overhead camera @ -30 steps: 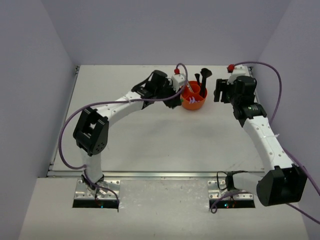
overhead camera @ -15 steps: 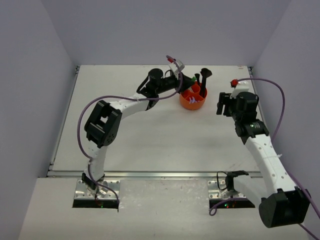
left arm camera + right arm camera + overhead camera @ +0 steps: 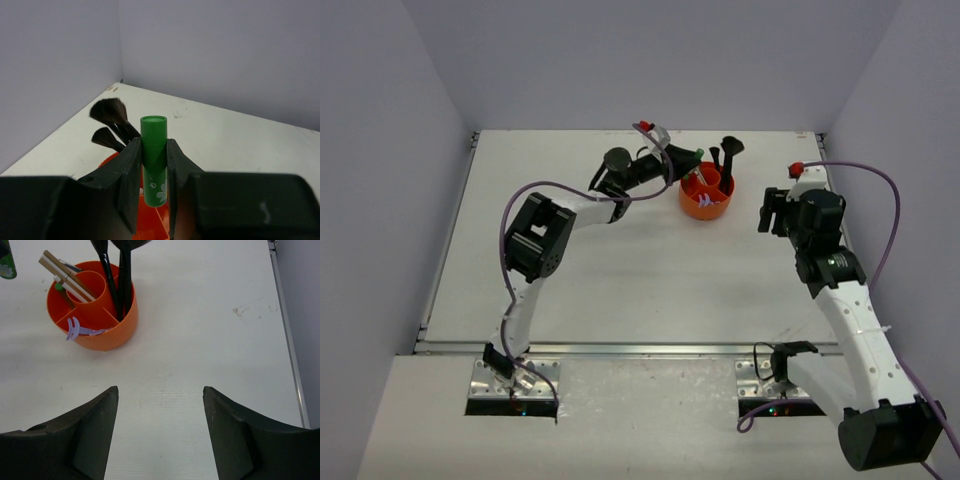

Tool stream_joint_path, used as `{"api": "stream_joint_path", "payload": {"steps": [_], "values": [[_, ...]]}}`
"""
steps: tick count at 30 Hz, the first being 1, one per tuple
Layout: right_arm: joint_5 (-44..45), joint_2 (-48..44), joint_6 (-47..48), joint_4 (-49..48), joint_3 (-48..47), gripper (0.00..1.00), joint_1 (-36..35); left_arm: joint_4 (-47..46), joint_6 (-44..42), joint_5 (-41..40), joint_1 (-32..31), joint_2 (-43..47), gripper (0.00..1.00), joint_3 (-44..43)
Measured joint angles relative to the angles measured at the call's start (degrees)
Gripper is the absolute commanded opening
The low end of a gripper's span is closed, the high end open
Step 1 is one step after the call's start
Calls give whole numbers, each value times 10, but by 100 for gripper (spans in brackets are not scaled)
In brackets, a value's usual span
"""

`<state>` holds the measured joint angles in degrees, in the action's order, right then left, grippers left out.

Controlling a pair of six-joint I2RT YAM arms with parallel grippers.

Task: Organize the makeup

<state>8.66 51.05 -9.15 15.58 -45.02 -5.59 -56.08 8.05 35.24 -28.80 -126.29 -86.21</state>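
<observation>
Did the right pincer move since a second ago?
Yes. The right pincer has backed away from the orange cup, toward the near edge of the table and slightly to the right.

Flat off-white matte tabletop (image 3: 620, 270). 1 item stands directly on it: round orange plastic compartmented cup (image 3: 703, 209), upright, toward far edge, right of centre. Faint dark scuff (image 3: 247, 312) on surface near table edge, well apart from cup. Silver metal rail (image 3: 620, 349) runs along near edge
</observation>
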Motion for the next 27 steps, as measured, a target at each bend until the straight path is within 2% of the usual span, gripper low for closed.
{"api": "stream_joint_path", "payload": {"steps": [8,27], "values": [[9,-11,0,22,-10,69,0,-29,10,16,0,-49,0,8],[18,-23,6,40,-11,69,0,-47,-4,18,0,-86,0,3]]}}
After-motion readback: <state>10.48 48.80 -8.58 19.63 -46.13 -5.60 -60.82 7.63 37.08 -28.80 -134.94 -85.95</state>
